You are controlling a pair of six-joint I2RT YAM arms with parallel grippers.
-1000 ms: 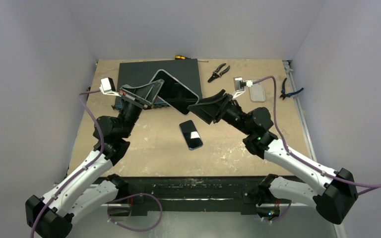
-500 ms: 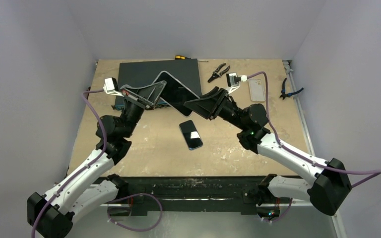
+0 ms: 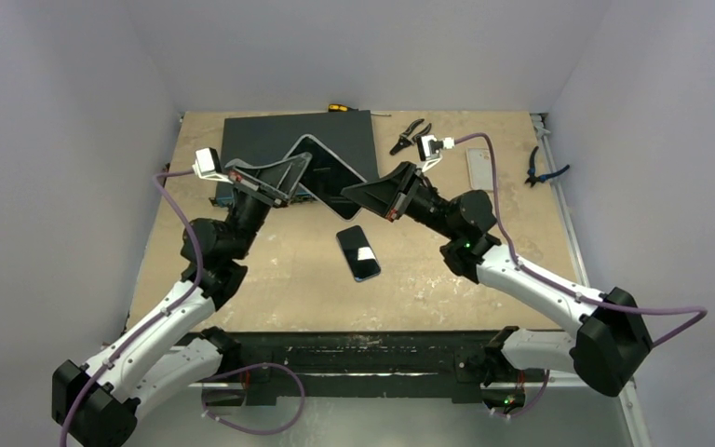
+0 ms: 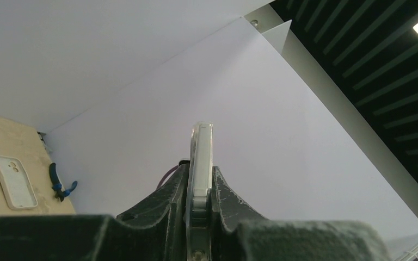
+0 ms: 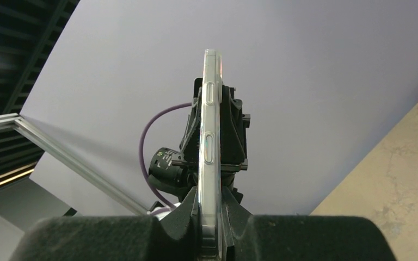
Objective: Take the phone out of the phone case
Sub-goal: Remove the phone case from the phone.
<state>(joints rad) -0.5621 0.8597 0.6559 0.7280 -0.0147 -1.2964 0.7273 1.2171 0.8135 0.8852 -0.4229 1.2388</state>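
We see L jaws, R jaws both clamped narrow on clear-cased dark phone (image 3: 335, 169), held aloft centre-frame; second black phone (image 3: 358, 252) flat on tan surface (image 3: 270, 270) below.

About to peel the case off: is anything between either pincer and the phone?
Nothing visible. The left pincer and right pincer each clamp an edge of the cased phone, held above the table.

Your left arm (image 3: 163, 321) and right arm (image 3: 540, 289) have white links between bulky black joints. A purple cable (image 5: 142, 144) runs along each to a small white wrist camera (image 3: 207, 162). The left gripper (image 4: 200, 174) and right gripper (image 5: 209, 191) are black with grainy fingers (image 4: 160, 204). 1 green light (image 3: 466, 246) glows on your right arm.
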